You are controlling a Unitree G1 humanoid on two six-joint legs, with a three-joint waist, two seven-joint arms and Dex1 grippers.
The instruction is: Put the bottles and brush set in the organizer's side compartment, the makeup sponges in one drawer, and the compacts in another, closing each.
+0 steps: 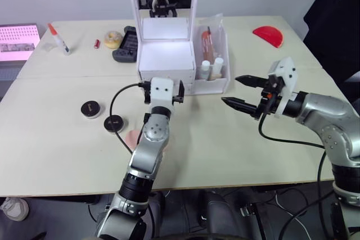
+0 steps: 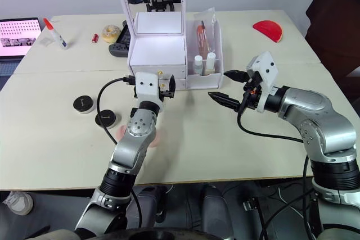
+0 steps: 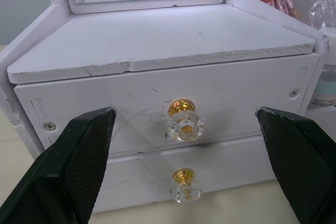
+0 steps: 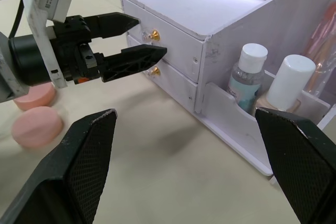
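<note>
Facing organizer [image 3: 173, 61] drawers, left tool [image 4: 137, 39] spread wide; right tool [image 1: 243, 92] also agape.

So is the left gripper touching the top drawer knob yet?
Apart. In the left wrist view the left gripper stands open, its fingers wide to either side of the top drawer knob, with bare drawer front between them.

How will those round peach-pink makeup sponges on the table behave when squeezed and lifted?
The round peach-pink makeup sponges look like soft foam, so they would probably squash under a grip and weigh little. They lie flat, so rolling seems unlikely. Their low profile may make them awkward to pinch off the beige table.
</note>
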